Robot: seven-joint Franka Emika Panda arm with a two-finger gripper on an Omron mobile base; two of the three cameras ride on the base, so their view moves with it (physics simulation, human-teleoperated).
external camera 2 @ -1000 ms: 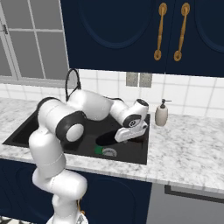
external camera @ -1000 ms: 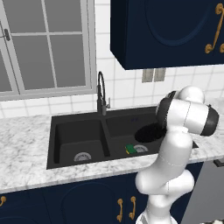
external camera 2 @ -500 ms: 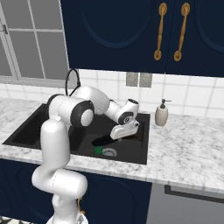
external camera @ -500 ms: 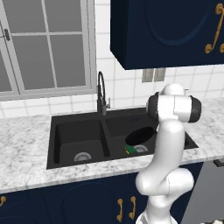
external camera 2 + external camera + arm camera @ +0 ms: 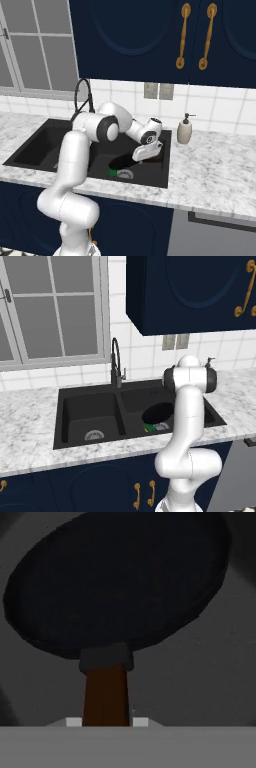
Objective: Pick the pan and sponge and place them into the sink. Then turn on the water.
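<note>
Round matte-black pan (image 5: 115, 582), brown handle

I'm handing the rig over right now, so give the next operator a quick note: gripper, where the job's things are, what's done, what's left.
Gripper: shut on the pan's handle, low over the right basin.
Pan: in the right basin of the sink, not yet let go.
Sponge: in the same basin, beside its drain and partly under the pan's edge.
Faucet: no stream visible.
Done: sponge in the sink; pan brought in.
Left: release the pan, withdraw, turn on the water.
</note>
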